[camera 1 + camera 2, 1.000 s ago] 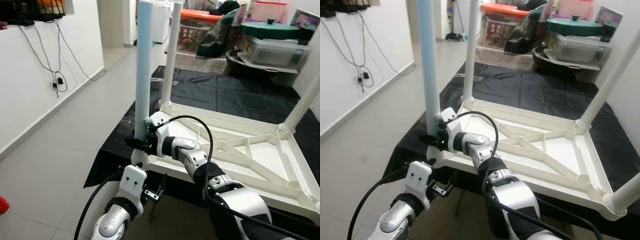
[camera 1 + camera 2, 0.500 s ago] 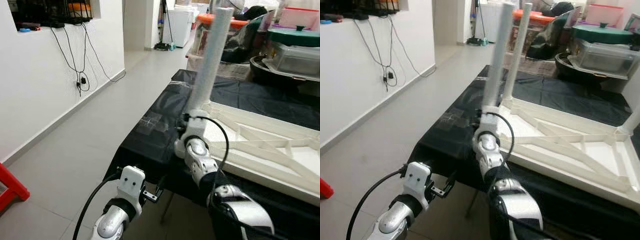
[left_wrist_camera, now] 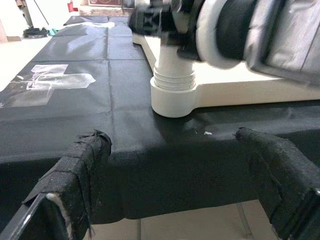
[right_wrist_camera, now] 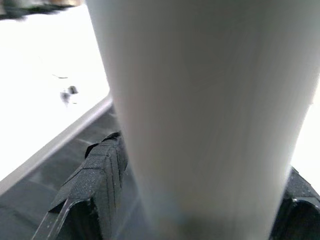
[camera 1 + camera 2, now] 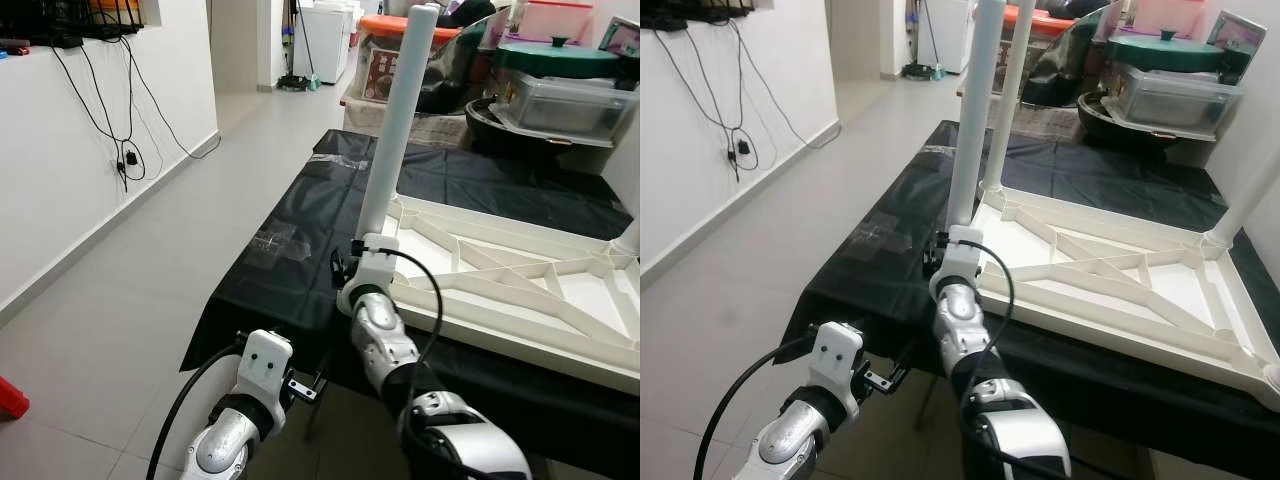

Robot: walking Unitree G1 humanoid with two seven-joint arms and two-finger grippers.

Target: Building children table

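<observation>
White table leg [image 5: 398, 120] upright, right gripper [image 5: 345, 268] jaws pinching it, left gripper [image 3: 175, 185] jaws spread.

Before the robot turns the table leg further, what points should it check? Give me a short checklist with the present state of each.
1. Right pincer closed around the near table leg: ok.
2. Leg seated in the corner socket of the upturned table top: ok; screwed fully home: cannot tell.
3. Leg upright: cannot tell; it leans slightly in the eye views.
4. Left pincer open, below the edge of the black cloth, touching nothing: ok.
5. Table top lying flat on the cloth: ok.
</observation>
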